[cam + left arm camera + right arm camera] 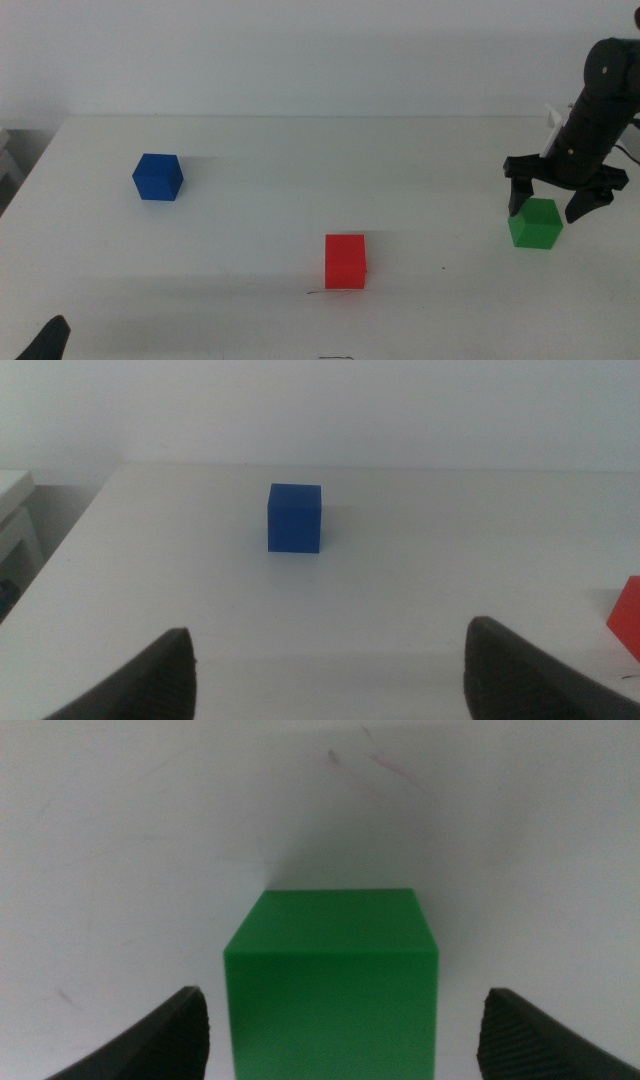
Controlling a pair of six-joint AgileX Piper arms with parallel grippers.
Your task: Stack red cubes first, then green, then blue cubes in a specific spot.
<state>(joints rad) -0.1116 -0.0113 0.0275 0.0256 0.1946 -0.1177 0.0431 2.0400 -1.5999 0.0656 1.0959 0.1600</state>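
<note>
The red cube (345, 261) rests on the white table near the front centre, right by a short thin dark line (318, 292) that marks the spot. Off to the left sits the blue cube (158, 177) (294, 517), which the left wrist view shows ahead of the jaws. The green cube (535, 223) stands at the right. My right gripper (553, 203) hovers open directly over it, one jaw on each side, not touching; in the right wrist view the green cube (331, 982) fills the gap between the jaws. My left gripper (330, 670) waits open at the bottom left.
The table's left edge (30, 165) runs close to the blue cube. A sliver of the red cube (626, 618) shows at the side of the left wrist view. A white wall rises behind the table.
</note>
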